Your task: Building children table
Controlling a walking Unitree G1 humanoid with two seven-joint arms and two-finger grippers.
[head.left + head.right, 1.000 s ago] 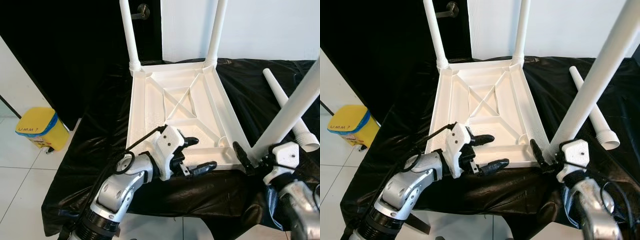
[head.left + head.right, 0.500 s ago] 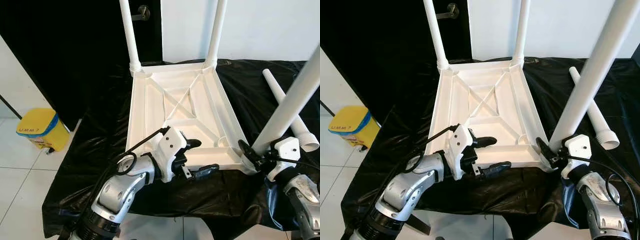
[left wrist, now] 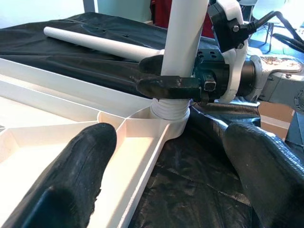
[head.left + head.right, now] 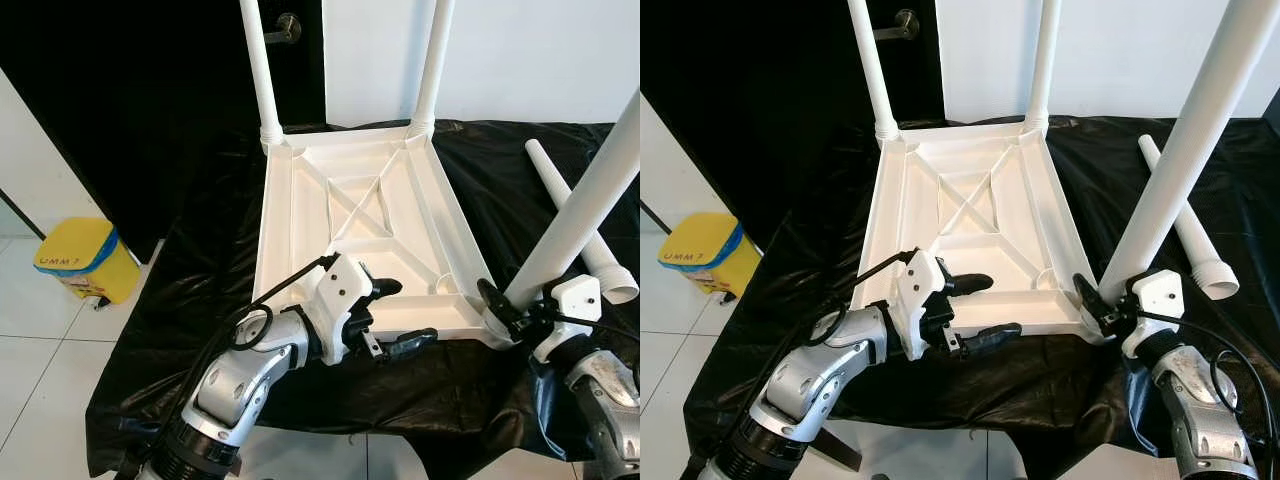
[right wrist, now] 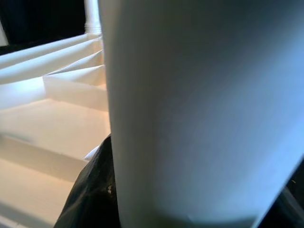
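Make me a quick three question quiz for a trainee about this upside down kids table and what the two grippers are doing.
1. True or false: the right gripper is clamped on the table leg just above its corner socket.
2. How many legs already stand at the far corners of the tabletop? A) none B) two C) four
3. Fill in: the left gripper, fingers open, straddles the tabletop's near ____.

Key: 1 true. 2 B; a spare leg also lies loose on the black sheet. 3 edge.
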